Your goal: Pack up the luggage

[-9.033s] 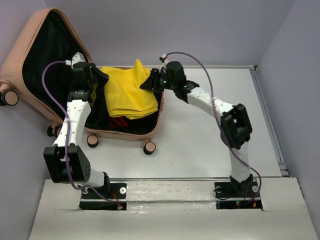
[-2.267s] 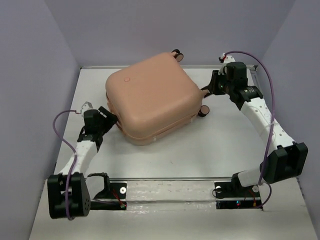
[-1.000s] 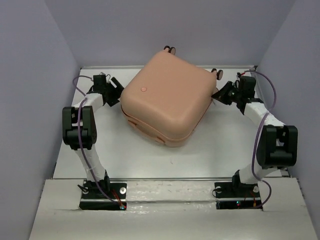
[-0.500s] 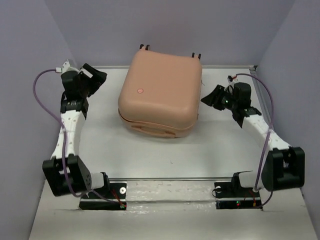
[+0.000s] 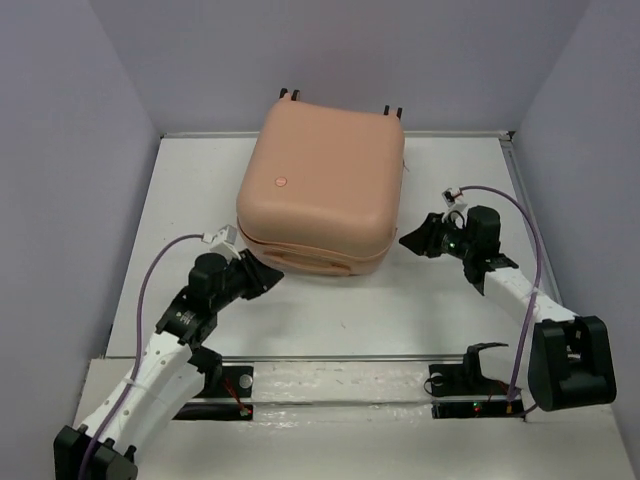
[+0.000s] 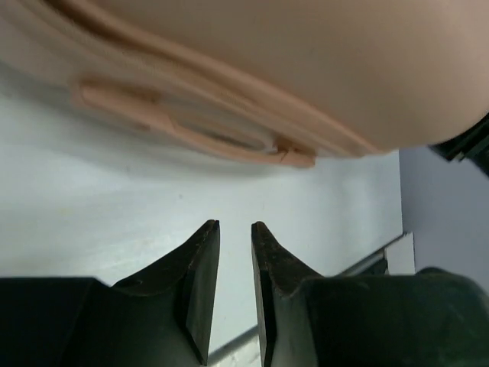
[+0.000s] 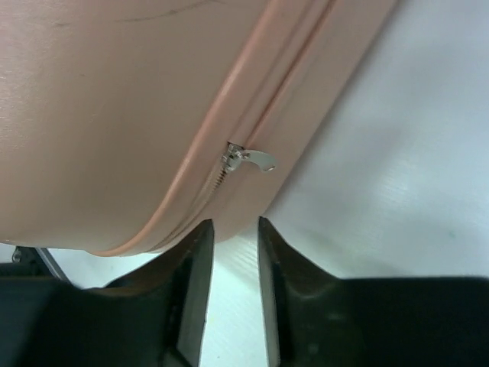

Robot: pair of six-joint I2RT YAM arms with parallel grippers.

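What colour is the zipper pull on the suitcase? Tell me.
Silver metal zipper pull, against the salmon-pink suitcase; the right wrist view shows it best.

The salmon-pink hard-shell suitcase with rounded corners (image 5: 320, 180) lies flat and closed, one broad shell up, at the middle of the white table's (image 5: 450, 310) far edge. Small dark wheels (image 5: 290, 94) poke out toward that far edge. A moulded pink handle (image 6: 191, 126) faces the near edge, and a silver zipper pull (image 7: 250, 159) sits on the right-hand seam.

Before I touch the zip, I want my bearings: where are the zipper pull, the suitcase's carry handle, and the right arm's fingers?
zipper pull (image 7: 248, 159), right wrist view, the metal tab.
carry handle (image 6: 153, 113), left wrist view, its pink strip.
right fingers (image 7: 191, 294), right wrist view, the left-hand finger.
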